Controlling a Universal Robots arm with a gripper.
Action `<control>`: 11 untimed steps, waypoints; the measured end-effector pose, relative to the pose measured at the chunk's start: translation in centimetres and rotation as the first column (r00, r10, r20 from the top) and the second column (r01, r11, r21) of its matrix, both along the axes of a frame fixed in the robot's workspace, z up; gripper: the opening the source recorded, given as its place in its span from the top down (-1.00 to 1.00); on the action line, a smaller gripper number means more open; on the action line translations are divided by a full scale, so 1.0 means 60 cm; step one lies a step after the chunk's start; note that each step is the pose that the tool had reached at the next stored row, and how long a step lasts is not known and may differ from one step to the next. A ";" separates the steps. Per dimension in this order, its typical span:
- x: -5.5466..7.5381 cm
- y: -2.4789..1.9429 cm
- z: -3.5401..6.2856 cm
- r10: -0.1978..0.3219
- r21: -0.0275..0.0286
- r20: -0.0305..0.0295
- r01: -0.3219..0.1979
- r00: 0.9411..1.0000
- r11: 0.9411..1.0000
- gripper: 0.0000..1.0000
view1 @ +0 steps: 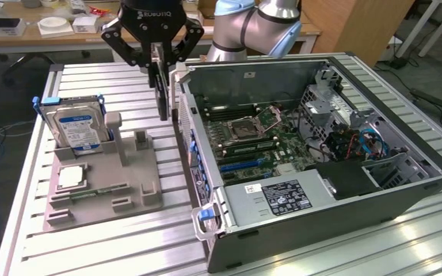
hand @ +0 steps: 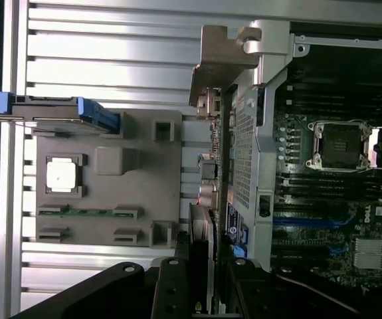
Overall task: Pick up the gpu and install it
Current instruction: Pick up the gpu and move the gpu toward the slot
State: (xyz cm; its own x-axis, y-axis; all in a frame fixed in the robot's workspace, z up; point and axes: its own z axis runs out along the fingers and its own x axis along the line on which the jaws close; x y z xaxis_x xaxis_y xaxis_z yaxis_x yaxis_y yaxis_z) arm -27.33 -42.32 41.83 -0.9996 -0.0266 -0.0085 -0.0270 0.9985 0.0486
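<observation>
The gpu (view1: 160,86) hangs upright and edge-on from my gripper (view1: 158,60), which is shut on its upper edge. It is a thin dark card, held above the slatted table between the grey fixture (view1: 121,184) and the rear wall of the open computer case (view1: 313,144), just outside the case. In the wrist view the gpu (hand: 212,173) runs away from the gripper (hand: 207,282), with its silver bracket (hand: 227,56) at the far end, beside the case wall. The motherboard (view1: 252,138) lies exposed inside the case.
The fixture carries a silver hard drive with blue label (view1: 79,129), a CPU (view1: 73,178) and a green RAM stick (view1: 90,192). The power supply (view1: 278,195) fills the case's near corner. Behind the aluminium table (view1: 90,253) stands a workbench (view1: 44,31).
</observation>
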 end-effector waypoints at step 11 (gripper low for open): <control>0.030 0.0000 -0.002 0.000 0.000 0.000 0.000 1.000 1.000 0.47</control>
State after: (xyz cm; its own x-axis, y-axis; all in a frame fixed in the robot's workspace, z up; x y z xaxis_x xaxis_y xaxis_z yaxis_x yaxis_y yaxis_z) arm -25.55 -42.32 41.71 -0.9996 -0.0266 -0.0090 -0.0270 0.9984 0.0487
